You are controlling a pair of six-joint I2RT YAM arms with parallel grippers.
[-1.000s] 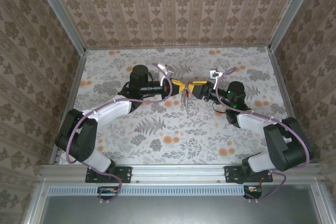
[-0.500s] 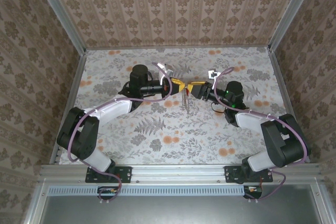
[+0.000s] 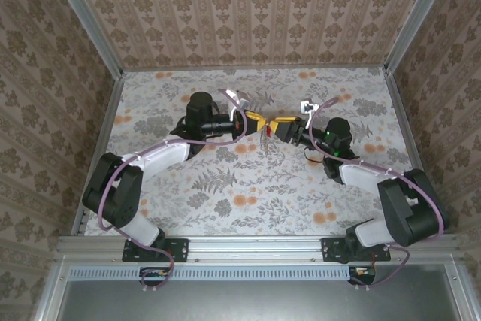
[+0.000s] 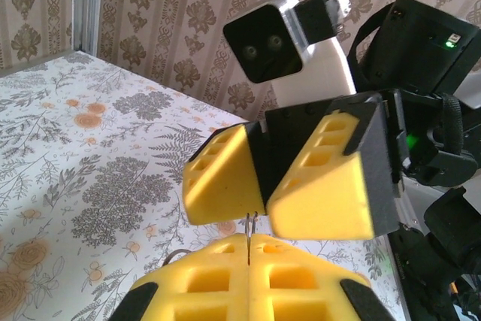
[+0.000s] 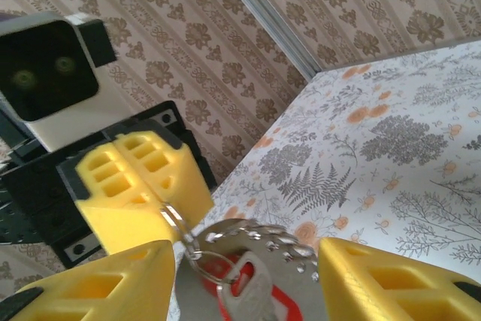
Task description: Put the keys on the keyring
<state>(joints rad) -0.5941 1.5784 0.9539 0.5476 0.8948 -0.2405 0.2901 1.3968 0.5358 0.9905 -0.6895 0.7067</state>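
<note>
Table is crossed by both arms, and the work is done in the air above its middle. The step in hand is judged to be the taking of the keys from the left gripper by the right. It is best done with the left arm treated as a fixed anchor and only the right wrist moved, in small slow corrections, so that the open right fingers are set around the keys and not forced against them. The clamp on the wire should be loosened only once the right fingers have closed on the keys, or the whole bunch would be dropped. Both arms are stretched forward and turned inward, forearms low, so that the left gripper and the right gripper are set tip to tip. The left fingers are pressed fully together on the thin wire of the keyring. The right fingers are held about half apart, and the key is hung between them just below the clamped wire; whether it is actually pinched cannot be told, the close view being blurred
</note>
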